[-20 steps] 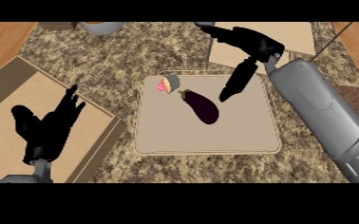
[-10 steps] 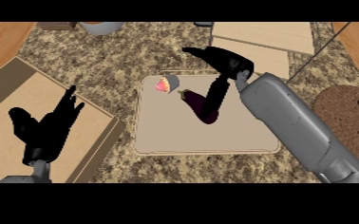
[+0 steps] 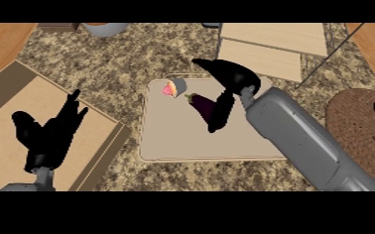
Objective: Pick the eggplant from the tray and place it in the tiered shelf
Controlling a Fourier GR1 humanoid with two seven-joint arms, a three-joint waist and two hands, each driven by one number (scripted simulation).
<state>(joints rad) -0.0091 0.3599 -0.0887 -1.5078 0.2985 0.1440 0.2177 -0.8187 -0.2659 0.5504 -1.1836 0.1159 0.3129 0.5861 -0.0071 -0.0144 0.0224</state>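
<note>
A dark purple eggplant (image 3: pixel 199 106) lies on the beige tray (image 3: pixel 172 139) in the middle of the counter. My right hand (image 3: pixel 231 76) hovers over the tray's far right part. Its straight fingers (image 3: pixel 221 115) point down along the eggplant's right side and hide part of it; nothing is curled round it. The hand is open. The tiered shelf (image 3: pixel 273 45), made of light wooden boards, stands behind the tray at the top right. At the lower left my left hand (image 3: pixel 50 136) rests open, fingers up, over a wooden board.
A small pink and grey item (image 3: pixel 175 87) sits on the tray's far edge, just left of the eggplant. A wooden board (image 3: pixel 29 99) lies at the left, a grey bowl (image 3: pixel 105 28) at the top left, a brown round mat (image 3: pixel 356 120) at the right.
My right hand has come left and down from over the tray's far right corner until its fingers lie along the eggplant. The eggplant and my left hand have stayed in place.
</note>
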